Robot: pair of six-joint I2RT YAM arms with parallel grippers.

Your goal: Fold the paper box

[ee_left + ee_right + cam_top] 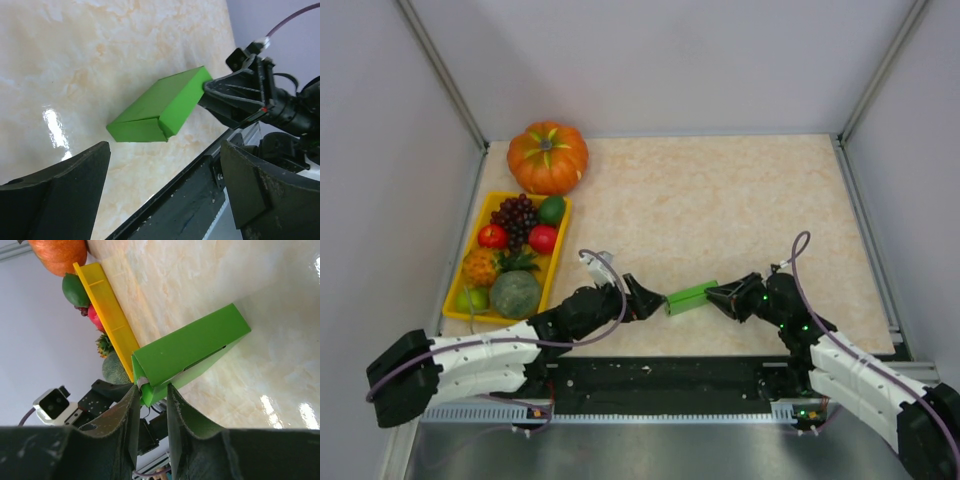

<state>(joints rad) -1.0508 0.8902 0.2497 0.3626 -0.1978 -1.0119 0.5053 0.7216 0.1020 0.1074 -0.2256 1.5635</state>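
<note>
The paper box (691, 297) is seen low over the near middle of the table (720, 200), folded up into a slim green block. It is pinched at its right end by the right gripper (717, 294), and in the right wrist view the two fingers (131, 410) are pressed close together on a corner flap of the box (192, 350). The right arm is stretched low from its base and bent inward, with the wrist pointed left.

The left arm is laid out the same way from the other side, elbow low and wrist pointed right at the box. The left gripper (656, 300) is spread wide (nothing is touched by it), with the box's free end (160, 110) seen just beyond its fingers (75, 180).

Whether the box rests on the table cannot be told.

At the far left, a yellow tray (456, 288) of fruit and a pumpkin (548, 157) are seen well apart from the box.
</note>
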